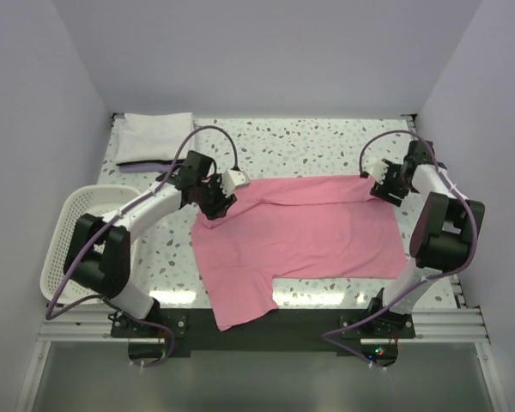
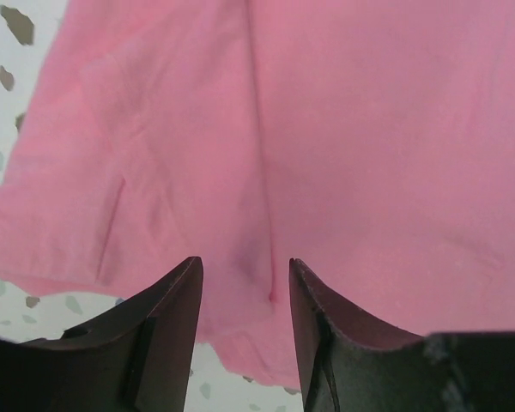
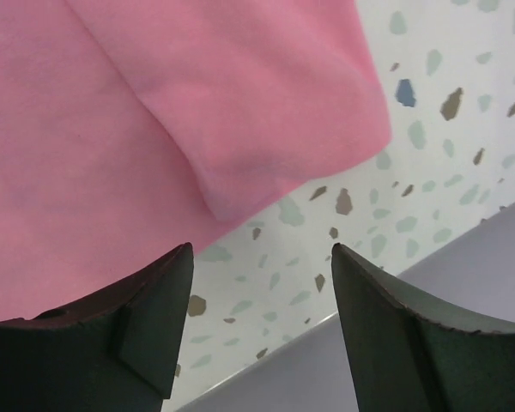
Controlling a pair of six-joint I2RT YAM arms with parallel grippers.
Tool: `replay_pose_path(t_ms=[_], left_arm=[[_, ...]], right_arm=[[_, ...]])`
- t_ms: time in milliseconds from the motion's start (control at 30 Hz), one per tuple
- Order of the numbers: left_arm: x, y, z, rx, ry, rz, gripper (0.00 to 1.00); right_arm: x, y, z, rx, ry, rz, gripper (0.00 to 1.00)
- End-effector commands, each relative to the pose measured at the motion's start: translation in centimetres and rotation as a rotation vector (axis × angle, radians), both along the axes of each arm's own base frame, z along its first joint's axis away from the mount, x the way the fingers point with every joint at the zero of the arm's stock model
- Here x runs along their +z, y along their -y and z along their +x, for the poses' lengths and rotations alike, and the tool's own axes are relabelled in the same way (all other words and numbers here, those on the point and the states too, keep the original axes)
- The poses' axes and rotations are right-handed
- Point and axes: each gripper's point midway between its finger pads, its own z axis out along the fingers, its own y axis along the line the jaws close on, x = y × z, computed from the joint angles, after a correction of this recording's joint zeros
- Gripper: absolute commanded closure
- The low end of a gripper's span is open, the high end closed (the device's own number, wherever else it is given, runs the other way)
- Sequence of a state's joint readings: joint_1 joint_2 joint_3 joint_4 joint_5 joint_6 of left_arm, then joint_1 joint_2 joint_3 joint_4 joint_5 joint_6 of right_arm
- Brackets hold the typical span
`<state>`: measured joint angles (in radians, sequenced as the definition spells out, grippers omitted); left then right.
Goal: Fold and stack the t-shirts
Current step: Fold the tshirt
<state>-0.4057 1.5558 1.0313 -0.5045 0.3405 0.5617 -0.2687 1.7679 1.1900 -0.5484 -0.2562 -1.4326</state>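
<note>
Speckled terrazzo tabletop [image 1: 326, 142] between pale walls carries a pink t-shirt [image 1: 309, 232], spread flat at its middle with one sleeve reaching toward the near edge. Left of the pink t-shirt, well apart, a white mesh basket [image 1: 58, 249] sits at the tabletop's side. Over the pink t-shirt's far left corner hangs the left end effector [image 2: 243, 268], its fingers narrowly apart above a crease, gripping nothing. Over the far right corner hangs the right end effector [image 3: 262, 253], fingers wide, above the cloth's edge and bare tabletop. Beyond the pink t-shirt's left side, in the far corner, lies a folded white t-shirt [image 1: 154, 136].
</note>
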Motion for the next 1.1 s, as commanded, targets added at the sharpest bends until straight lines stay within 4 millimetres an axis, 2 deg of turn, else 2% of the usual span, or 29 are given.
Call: replay_pose_path(t_ms=[0,33,67,100,133,167,200,267,300,467,567,800,1067], left_arm=[[1.5,2.4,3.3,0.061,0.003,-0.089,0.50],[2.1,3.0,4.5,0.077,0.019,-0.104,0.50],[1.7,2.9,5.2,0.104,0.013,-0.097,0.50],[0.3,3.1,5.7,0.135,-0.030,-0.088,0.50],[0.6,3.5,6.8,0.150,-0.024,-0.095,0.50],[0.3,3.8,7.1,0.157,-0.039,-0.102,0.50],[-0.9,4.0,7.3,0.173,-0.075,-0.101,0.50],[-1.1,4.3,8.5,0.188,-0.074,-0.104,0.50],[-2.1,4.3,8.7,0.201,-0.094,-0.092,0.50],[-2.8,3.8,11.2,0.255,-0.072,-0.065,0.50],[-3.4,3.5,11.8,0.277,-0.069,-0.050,0.49],[-2.3,3.4,13.2,0.286,-0.052,-0.082,0.48],[-3.9,4.2,12.6,0.258,-0.128,-0.094,0.50]], right_arm=[[2.4,-0.6,-0.4,-0.071,-0.056,0.080,0.32],[3.4,-0.6,0.4,-0.081,-0.046,0.091,0.32],[2.9,-1.0,0.3,-0.094,-0.080,0.121,0.34],[2.6,-1.3,-0.6,-0.129,-0.131,0.151,0.37],[3.2,-1.3,0.0,-0.144,-0.133,0.163,0.38],[2.7,-1.6,-0.1,-0.157,-0.159,0.186,0.40],[2.6,-1.8,-0.5,-0.193,-0.190,0.208,0.42],[2.6,-2.0,-0.4,-0.213,-0.208,0.227,0.42],[2.5,-2.3,-0.8,-0.224,-0.224,0.245,0.43],[2.4,-2.7,-1.6,-0.233,-0.242,0.262,0.43],[2.0,-2.7,-2.0,-0.233,-0.253,0.257,0.43],[1.4,-2.7,-2.3,-0.238,-0.270,0.255,0.46],[1.4,-2.3,-1.7,-0.251,-0.260,0.245,0.48]])
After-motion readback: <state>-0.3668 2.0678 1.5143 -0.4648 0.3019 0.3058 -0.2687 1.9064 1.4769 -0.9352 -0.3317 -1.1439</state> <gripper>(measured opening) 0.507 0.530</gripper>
